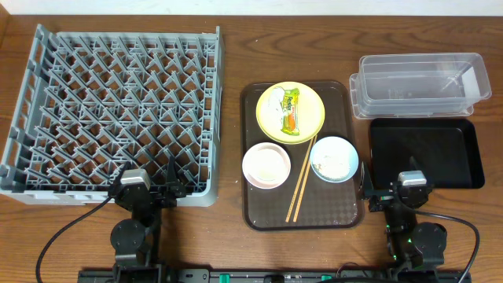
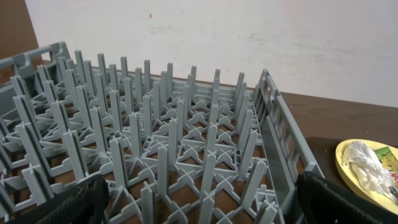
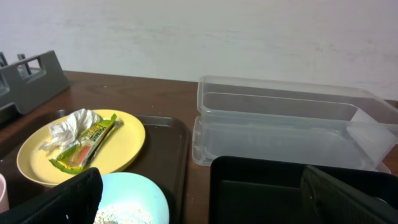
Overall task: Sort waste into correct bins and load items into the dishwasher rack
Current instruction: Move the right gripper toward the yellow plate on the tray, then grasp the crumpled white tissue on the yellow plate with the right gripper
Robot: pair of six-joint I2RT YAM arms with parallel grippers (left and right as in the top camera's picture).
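The grey dishwasher rack [image 1: 118,110] stands at the left and holds nothing. On the brown serving tray [image 1: 255,208] a yellow plate [image 1: 314,110] holds the green-and-orange wrapper [image 1: 291,110] and white tissue [image 1: 273,110]. In front sit a pinkish-white bowl [image 1: 267,165], wooden chopsticks [image 1: 301,181] and a light blue bowl [image 1: 335,159] with rice crumbs [image 3: 124,214]. No white cup shows. My left gripper [image 2: 199,199] is open and empty over the rack's near right corner. My right gripper [image 3: 202,199] is open and empty, between the blue bowl [image 3: 146,193] and the black tray [image 3: 261,186].
The clear tub [image 1: 420,82] stands at the back right with the shallow black tray [image 1: 424,153] just in front of it. Both hold nothing. Both arm bases sit at the table's front edge. A white wall rises behind the table.
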